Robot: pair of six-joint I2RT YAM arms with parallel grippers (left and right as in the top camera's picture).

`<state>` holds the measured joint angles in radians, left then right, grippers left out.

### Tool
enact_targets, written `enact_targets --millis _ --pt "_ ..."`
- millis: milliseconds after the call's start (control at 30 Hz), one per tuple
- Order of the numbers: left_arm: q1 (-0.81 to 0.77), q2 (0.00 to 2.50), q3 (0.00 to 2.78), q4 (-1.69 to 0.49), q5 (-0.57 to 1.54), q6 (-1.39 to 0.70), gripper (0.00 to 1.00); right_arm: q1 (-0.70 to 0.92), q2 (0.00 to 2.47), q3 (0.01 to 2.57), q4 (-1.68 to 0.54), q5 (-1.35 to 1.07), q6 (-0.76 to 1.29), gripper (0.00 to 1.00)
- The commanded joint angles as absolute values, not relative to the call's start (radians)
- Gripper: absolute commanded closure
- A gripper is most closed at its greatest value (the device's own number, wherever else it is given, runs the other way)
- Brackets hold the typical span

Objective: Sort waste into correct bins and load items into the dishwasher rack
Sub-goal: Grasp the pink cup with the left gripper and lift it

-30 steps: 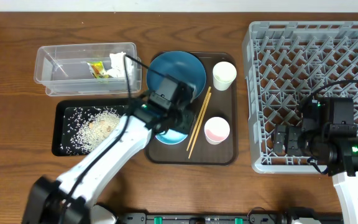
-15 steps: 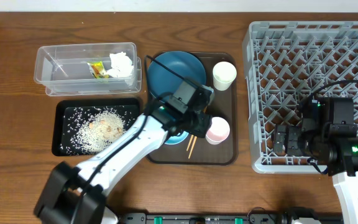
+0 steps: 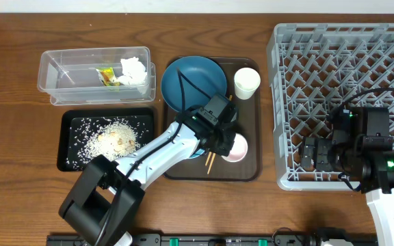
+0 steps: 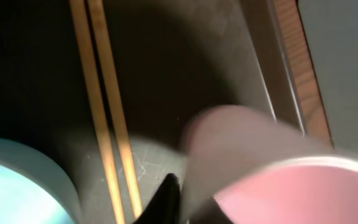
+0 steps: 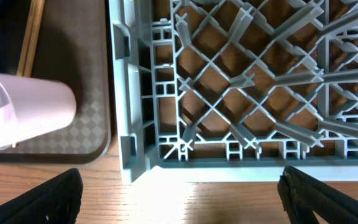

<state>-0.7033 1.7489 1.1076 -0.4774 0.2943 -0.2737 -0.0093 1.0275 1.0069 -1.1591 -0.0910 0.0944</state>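
The pink-inside cup [image 3: 239, 147] is found on the right half of the brown serving tray [image 3: 248, 167], toward its near edge, just right of the wooden chopsticks [image 4: 104, 124] and the light blue bowl [image 4: 17, 186]. In the right wrist view it is seen tipped, mouth turned left and base turned right. The left gripper [image 3: 223, 137] is closed at the cup's left rim, and the wall is judged to be pinched between its fingers. The dishwasher rack [image 3: 347, 68] lies to the cup's right, just beside the tray. The right gripper [image 5: 179, 198] is held wide open and empty at the rack's near edge.
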Motion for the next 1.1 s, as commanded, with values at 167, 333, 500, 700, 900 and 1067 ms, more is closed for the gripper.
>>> enact_targets --millis 167,333,500,700,900,1067 --pt "-0.654 1.681 1.115 -0.506 0.470 -0.299 0.94 -0.019 1.026 1.026 -1.133 -0.093 0.081 0.01" --pt "-0.522 1.584 1.115 -0.480 0.640 -0.374 0.94 -0.019 1.026 1.026 -1.045 -0.118 0.081 0.01" --pt "-0.361 1.564 1.115 -0.342 0.973 -0.477 0.94 -0.019 1.032 1.026 -0.958 -0.492 -0.127 0.01" --pt "-0.265 1.568 1.115 -0.146 1.199 -0.712 0.94 -0.004 1.082 1.026 -1.015 -0.988 -0.450 0.01" --pt "-0.291 1.568 1.115 -0.113 1.285 -0.768 0.94 0.070 1.121 1.026 -0.982 -1.018 -0.496 0.01" --pt "-0.335 1.568 1.115 -0.113 1.303 -0.768 0.94 0.120 1.150 1.026 -0.869 -1.017 -0.495 0.01"
